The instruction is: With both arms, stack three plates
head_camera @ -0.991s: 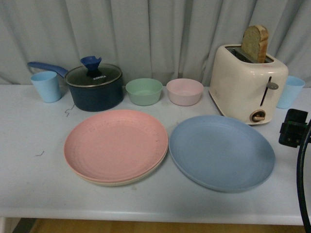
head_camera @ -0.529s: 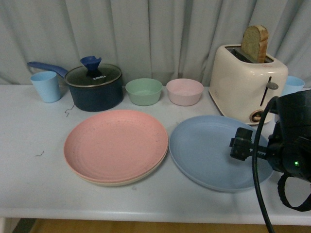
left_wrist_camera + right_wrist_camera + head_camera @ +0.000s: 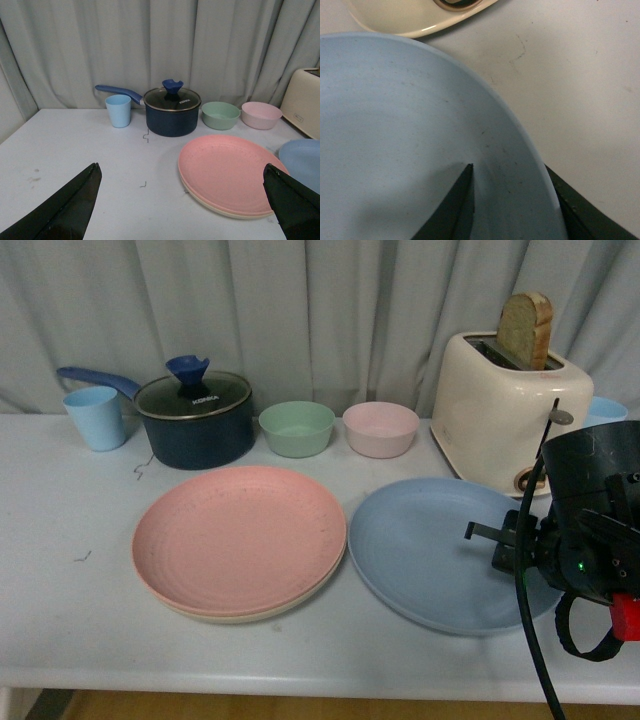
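A white table [image 3: 60,620] holds a pink plate [image 3: 238,538] stacked on a beige plate [image 3: 245,618]. The blue plate [image 3: 440,555] lies alone just beside them. It looks light, stiff and slick, so grip its thin rim. The right gripper [image 3: 497,540] straddles that rim, jaws apart. The left gripper [image 3: 181,166] hovers, jaws wide.

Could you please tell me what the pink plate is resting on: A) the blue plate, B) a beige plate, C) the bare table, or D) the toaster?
B: the beige plate shows as a rim just under the pink plate, while the blue plate lies beside them on the table.
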Robot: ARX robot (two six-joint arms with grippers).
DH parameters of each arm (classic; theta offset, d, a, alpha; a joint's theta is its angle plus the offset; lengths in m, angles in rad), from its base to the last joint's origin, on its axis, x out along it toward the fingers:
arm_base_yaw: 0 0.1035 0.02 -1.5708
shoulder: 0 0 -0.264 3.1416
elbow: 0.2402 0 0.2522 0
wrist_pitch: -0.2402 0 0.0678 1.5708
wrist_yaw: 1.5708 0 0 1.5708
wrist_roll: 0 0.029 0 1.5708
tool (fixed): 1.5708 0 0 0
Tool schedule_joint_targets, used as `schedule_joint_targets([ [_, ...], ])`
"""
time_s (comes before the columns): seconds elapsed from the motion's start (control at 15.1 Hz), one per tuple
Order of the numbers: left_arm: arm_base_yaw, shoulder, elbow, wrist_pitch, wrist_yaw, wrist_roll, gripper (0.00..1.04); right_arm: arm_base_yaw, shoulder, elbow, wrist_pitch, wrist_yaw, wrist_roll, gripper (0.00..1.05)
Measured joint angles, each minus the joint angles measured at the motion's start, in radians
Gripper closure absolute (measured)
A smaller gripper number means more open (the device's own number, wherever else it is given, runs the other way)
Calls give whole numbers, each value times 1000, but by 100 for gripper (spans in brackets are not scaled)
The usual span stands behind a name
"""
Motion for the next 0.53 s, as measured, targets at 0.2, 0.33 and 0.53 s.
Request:
schedule_joint_targets([
  [0.2,0,0,0,0,0,0,7,-41,-24,-45,61,-78,31,96],
  [0.33,0,0,0,0,0,0,7,-66,-69,-105,117,-144,47,101],
  [0.53,0,0,0,0,0,0,7,-159,-196,-293,212,-236,48,101],
])
